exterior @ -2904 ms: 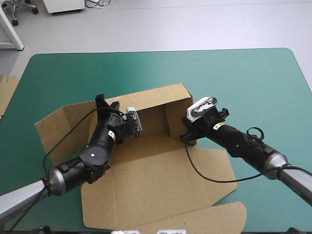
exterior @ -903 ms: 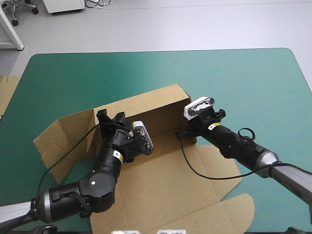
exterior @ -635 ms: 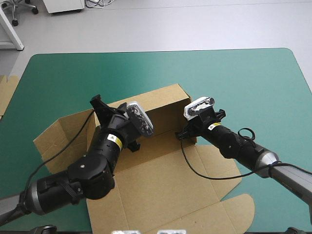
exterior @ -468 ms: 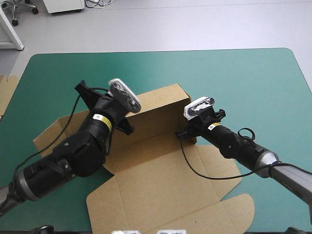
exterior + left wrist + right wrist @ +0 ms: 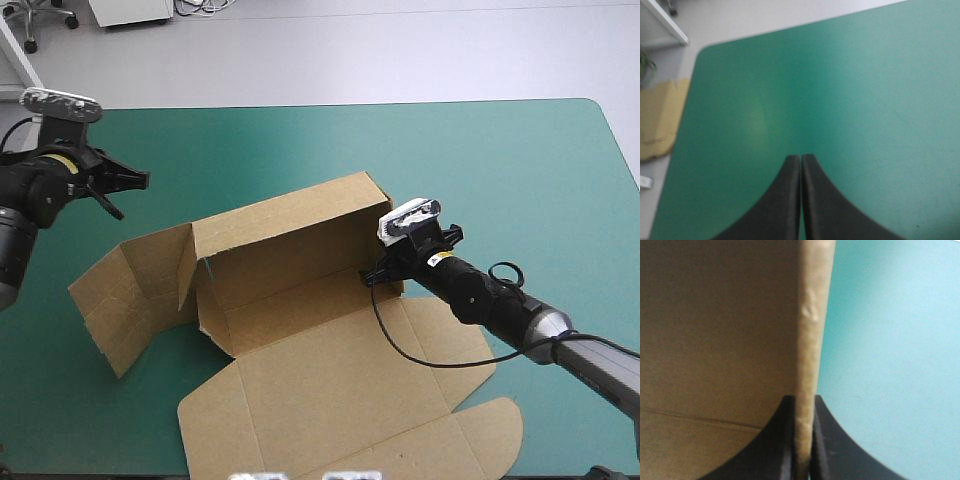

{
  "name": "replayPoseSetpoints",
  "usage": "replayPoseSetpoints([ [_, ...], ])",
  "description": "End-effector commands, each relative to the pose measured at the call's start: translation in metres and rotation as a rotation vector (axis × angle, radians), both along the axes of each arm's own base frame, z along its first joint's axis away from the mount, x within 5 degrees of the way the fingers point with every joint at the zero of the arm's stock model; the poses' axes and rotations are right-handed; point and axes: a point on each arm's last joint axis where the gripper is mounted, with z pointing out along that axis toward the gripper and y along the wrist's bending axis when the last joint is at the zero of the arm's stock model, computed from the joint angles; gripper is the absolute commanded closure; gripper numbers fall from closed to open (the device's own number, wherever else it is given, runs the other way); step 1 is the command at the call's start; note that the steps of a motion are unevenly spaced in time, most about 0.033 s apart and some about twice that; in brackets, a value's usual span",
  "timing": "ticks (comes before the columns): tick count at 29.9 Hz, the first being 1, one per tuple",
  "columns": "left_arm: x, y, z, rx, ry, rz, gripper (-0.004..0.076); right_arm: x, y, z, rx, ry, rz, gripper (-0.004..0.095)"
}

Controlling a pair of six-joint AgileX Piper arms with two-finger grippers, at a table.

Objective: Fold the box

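Note:
The brown box (image 5: 300, 250) lies mid-table with its long back wall raised, its left end flaps (image 5: 130, 285) spread open and its lid panel (image 5: 340, 390) flat toward the near edge. My right gripper (image 5: 378, 272) is at the box's right end. In the right wrist view it (image 5: 802, 400) is shut on the upright edge of the end wall (image 5: 810, 330). My left gripper (image 5: 120, 185) is lifted far to the left, well clear of the box. The left wrist view shows it (image 5: 800, 159) shut on nothing above bare teal-green cover.
An edge of more brown board (image 5: 12, 195) shows past the table's left edge, also visible in the left wrist view (image 5: 657, 120). Bare teal-green cover (image 5: 480, 170) stretches beyond and to the right of the box.
My left arm pulled up out of the box's left end and swung away to the table's far left. The right gripper closed on the right end wall; the back wall stayed up.

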Motion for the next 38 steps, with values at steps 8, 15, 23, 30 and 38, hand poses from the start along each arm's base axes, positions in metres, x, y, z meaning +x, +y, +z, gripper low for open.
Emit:
replayPoseSetpoints([
  [8, 0.016, 0.037, -0.002, -0.133, -0.055, 0.018, 0.0727, 0.029, -0.040, 0.041, 0.101, 0.115, -0.071, 0.0906],
  [15, 0.032, 0.046, -0.021, -0.166, -0.003, 0.040, 0.0727, 0.037, -0.059, 0.091, -0.031, 0.317, -0.164, 0.0904],
  [23, 0.045, 0.067, -0.038, -0.243, 0.025, 0.068, 0.0727, 0.047, -0.051, 0.167, -0.012, 0.304, -0.094, 0.0905],
  [30, 0.038, 0.094, -0.034, -0.371, -0.038, 0.095, 0.0727, 0.097, -0.029, 0.147, -0.077, 0.524, -0.038, 0.0905],
  [38, 0.036, 0.097, -0.033, -0.399, -0.048, 0.069, 0.0727, 0.136, -0.016, 0.087, -0.117, 0.665, -0.041, 0.0907],
])
